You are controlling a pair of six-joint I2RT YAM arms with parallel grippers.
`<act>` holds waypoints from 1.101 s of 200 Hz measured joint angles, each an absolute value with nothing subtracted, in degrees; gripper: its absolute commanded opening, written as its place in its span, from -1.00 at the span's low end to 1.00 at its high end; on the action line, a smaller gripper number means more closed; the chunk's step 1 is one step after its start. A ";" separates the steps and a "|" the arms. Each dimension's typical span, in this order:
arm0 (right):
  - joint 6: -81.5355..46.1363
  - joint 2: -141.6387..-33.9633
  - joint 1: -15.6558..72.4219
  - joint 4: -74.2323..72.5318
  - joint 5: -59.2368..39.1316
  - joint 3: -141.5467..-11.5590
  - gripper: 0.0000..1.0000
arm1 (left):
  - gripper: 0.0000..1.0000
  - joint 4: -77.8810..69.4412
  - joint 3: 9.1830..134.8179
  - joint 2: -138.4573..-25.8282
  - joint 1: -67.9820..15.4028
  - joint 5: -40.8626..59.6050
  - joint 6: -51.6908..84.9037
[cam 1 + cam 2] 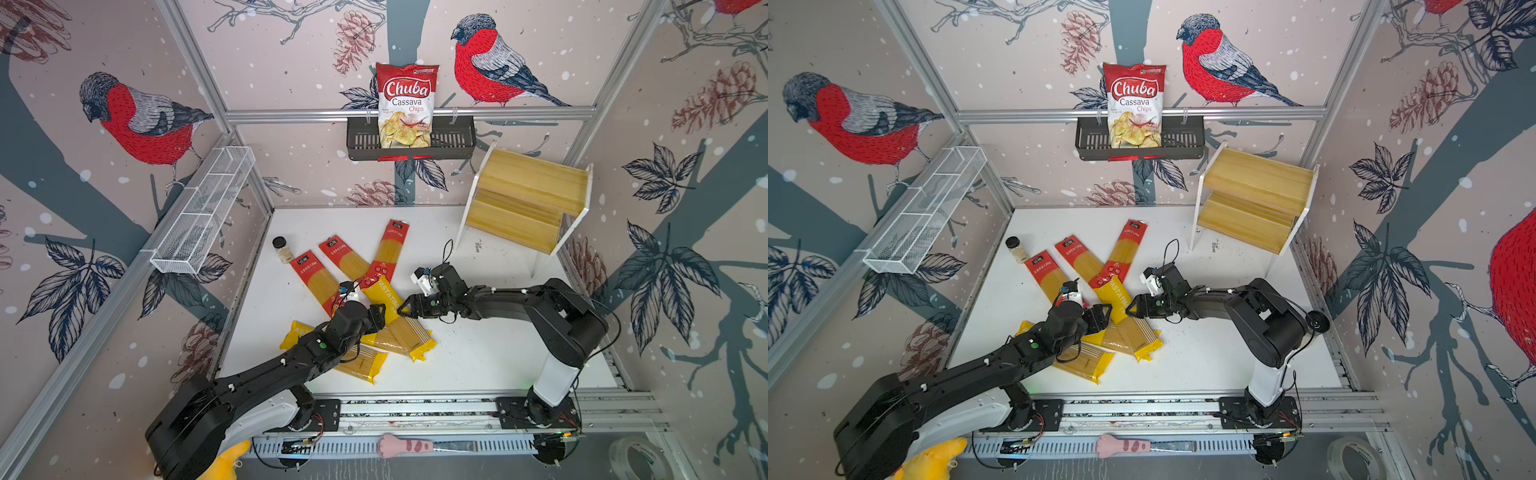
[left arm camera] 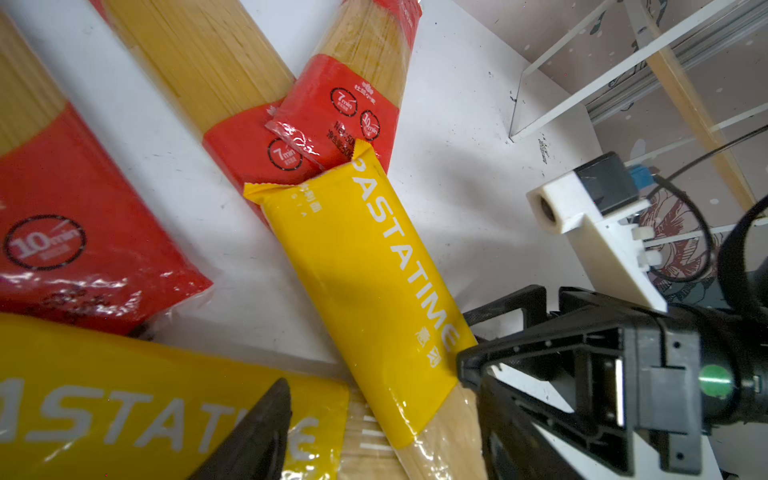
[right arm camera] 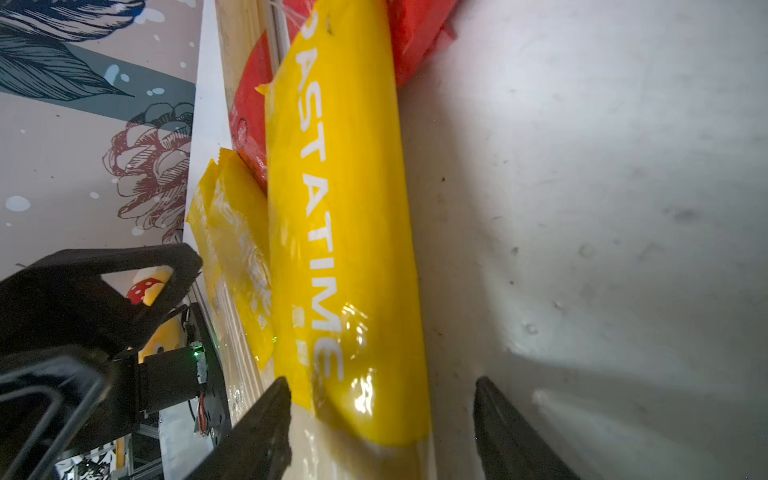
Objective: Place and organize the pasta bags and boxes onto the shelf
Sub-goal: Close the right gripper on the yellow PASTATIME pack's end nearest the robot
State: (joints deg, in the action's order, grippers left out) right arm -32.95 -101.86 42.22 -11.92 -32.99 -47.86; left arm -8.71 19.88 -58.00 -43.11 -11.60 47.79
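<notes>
Six pasta packets lie in a heap on the white table. Three red-ended packets [image 1: 313, 278] [image 1: 345, 255] [image 1: 390, 249] fan out at the back. A yellow PASTATIME packet [image 1: 388, 297] [image 2: 374, 270] [image 3: 345, 249] lies across the others, and another yellow packet [image 1: 361, 365] [image 2: 124, 395] sits under my left arm. My right gripper [image 1: 405, 307] [image 3: 382, 424] is open with its fingers on either side of the top yellow packet. My left gripper [image 1: 380, 316] [image 2: 378, 436] is open just opposite it, low over the same packet. The shelf [image 1: 528, 195] [image 1: 1254, 191] stands bare at the back right.
A small spice jar [image 1: 282, 249] stands left of the red packets. A black basket [image 1: 361, 143] on the back rail holds the Chuba chips bag [image 1: 407, 104]. A white wire basket [image 1: 203, 212] hangs on the left wall. A pink paw tool [image 1: 405, 446] lies on the front rail.
</notes>
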 measured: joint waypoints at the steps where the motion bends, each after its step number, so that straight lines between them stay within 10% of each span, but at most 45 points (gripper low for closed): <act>1: -32.95 -101.86 42.19 -11.97 -33.01 -47.83 0.35 | 0.36 -8.71 19.84 -58.00 -43.00 -11.55 47.81; 220: -36.73 -104.97 41.12 -19.88 -40.66 -48.95 -0.83 | 0.33 -7.90 20.29 -53.82 -40.38 -12.23 47.59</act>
State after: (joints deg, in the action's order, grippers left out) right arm -36.73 -104.97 41.12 -19.88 -40.66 -48.95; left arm -7.90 20.29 -53.82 -40.38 -12.23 47.59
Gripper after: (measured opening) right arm 0.137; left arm 0.656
